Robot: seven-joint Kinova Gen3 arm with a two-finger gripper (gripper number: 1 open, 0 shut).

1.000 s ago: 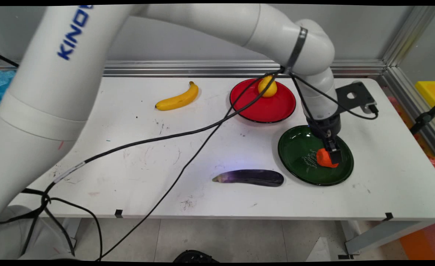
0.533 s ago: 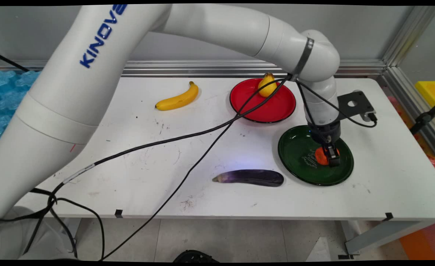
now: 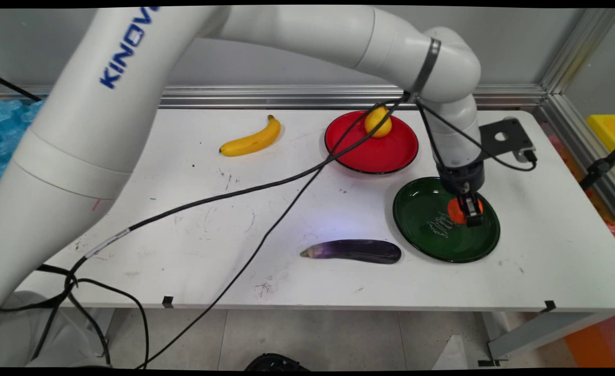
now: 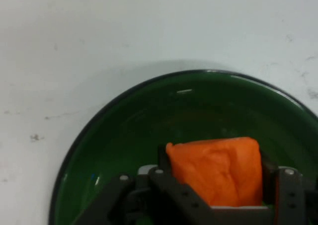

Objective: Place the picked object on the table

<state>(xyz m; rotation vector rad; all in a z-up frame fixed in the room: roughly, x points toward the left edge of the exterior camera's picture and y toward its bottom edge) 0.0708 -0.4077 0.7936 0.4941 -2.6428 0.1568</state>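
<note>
My black gripper [image 3: 466,213] hangs over the green plate [image 3: 422,235] at the table's right and is shut on an orange block [image 3: 456,210]. In the hand view the orange block [image 4: 217,169] sits squeezed between the two fingers [image 4: 164,178], a little above the green plate [image 4: 139,130], whose rim curves around it. The block looks lifted clear of the plate's floor. A purple eggplant [image 3: 354,251] lies on the table just left of the green plate.
A red plate [image 3: 359,151] holding a yellow pear [image 3: 378,123] stands behind the green one. A yellow banana [image 3: 251,139] lies at the back middle. Black cables [image 3: 245,193] trail across the table from the arm. A metal rail runs along the back edge.
The gripper has risen with the orange block, from resting low in the green plate to hanging a little above it. The other things have not moved.
</note>
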